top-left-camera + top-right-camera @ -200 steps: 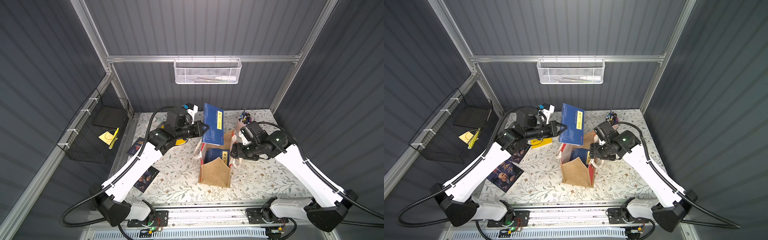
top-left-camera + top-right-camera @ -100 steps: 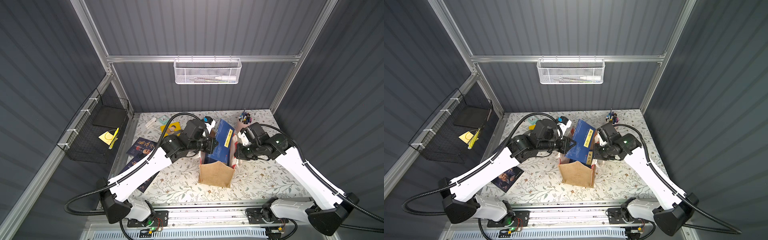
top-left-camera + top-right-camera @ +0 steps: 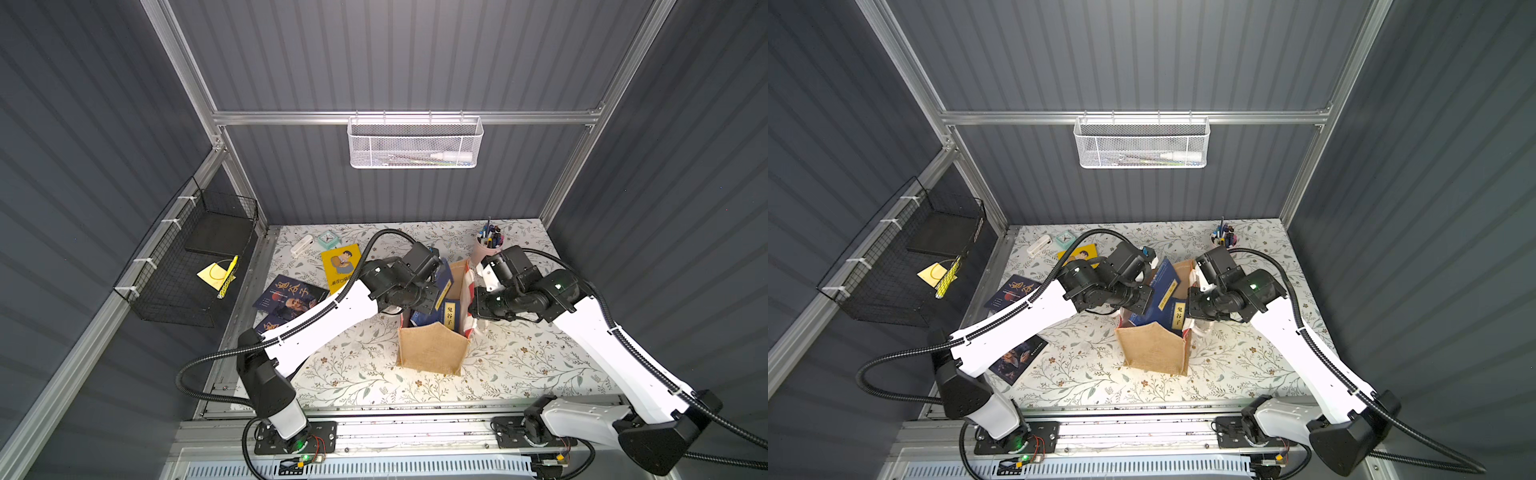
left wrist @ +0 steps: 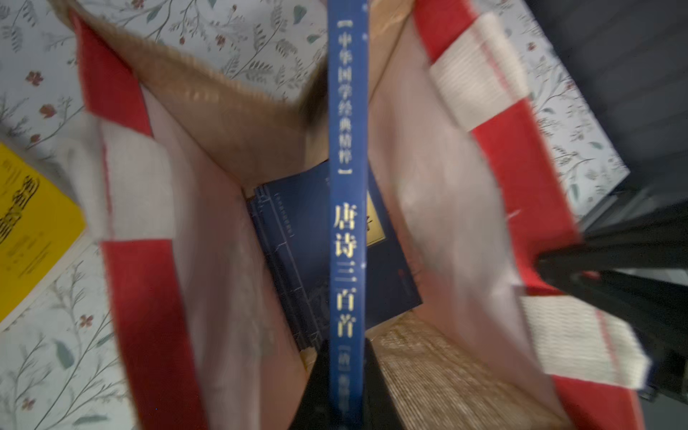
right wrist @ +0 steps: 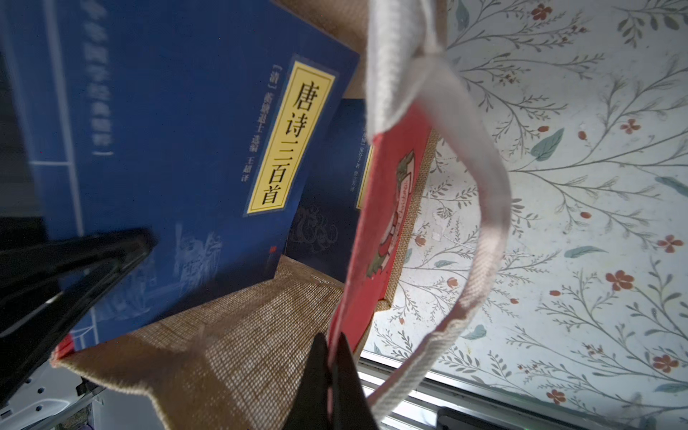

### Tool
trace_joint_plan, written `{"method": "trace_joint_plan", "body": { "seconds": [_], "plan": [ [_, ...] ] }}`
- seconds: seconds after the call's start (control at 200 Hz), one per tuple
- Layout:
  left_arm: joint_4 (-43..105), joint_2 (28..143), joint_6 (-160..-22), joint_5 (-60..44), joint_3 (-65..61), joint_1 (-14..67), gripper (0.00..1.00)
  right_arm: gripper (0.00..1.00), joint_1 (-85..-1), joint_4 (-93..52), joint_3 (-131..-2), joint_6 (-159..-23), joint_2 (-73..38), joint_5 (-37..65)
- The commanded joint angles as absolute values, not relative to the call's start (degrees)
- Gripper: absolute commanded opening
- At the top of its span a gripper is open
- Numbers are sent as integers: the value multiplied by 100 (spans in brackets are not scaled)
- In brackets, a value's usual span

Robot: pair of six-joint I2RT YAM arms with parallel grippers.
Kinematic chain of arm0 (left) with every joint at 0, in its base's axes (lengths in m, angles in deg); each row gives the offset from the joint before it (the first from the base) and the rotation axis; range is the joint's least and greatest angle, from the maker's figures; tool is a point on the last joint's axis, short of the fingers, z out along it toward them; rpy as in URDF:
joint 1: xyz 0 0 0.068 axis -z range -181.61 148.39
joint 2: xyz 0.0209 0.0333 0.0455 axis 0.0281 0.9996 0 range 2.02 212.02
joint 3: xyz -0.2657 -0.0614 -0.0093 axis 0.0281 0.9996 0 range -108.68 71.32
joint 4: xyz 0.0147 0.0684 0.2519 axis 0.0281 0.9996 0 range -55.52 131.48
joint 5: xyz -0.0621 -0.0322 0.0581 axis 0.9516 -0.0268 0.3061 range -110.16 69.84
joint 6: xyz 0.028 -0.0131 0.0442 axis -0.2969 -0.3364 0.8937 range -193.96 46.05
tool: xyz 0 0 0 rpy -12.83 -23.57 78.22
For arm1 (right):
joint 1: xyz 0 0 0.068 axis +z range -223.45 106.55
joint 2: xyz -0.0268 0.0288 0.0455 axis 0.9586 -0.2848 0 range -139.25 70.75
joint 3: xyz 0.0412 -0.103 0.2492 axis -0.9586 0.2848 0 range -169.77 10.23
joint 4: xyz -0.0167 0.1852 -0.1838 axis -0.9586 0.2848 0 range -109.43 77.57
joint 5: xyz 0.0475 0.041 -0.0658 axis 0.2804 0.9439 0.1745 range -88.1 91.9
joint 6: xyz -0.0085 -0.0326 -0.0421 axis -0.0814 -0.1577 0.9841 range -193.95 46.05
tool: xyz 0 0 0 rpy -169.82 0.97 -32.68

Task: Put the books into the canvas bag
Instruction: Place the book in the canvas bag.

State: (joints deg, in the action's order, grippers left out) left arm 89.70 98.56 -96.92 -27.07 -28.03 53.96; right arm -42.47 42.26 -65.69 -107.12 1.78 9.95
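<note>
The whole worktop [image 3: 353, 374] is seen from high above its front edge in both top views, tilted down toward the back wall [image 3: 395, 195]. The bag [image 4: 242, 123] and blue book [image 4: 346, 186] are shared at close range by both wrist views, the left one looking straight inside.

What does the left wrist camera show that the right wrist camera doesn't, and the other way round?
Left wrist only: the spine of the held blue book, and a yellow book outside the canvas bag. Right wrist only: that book's front cover with its yellow title label, and the emblem on the bag's red panel. Both: the bag, the left gripper shut on the blue book, a second blue book inside.
</note>
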Motion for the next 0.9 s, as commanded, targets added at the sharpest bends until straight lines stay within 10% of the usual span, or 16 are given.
{"method": "trace_joint_plan", "body": {
  "seconds": [0.0,0.896],
  "plan": [
    [9873,10125,-10186,-3684,-3303,5417,0,5,-4279,4079,-6550,-10680,334,1087],
    [6918,10514,-11729,-873,-1103,4543,8,5,-4331,4138,-6468,-10569,304,1022]
  ]
}}
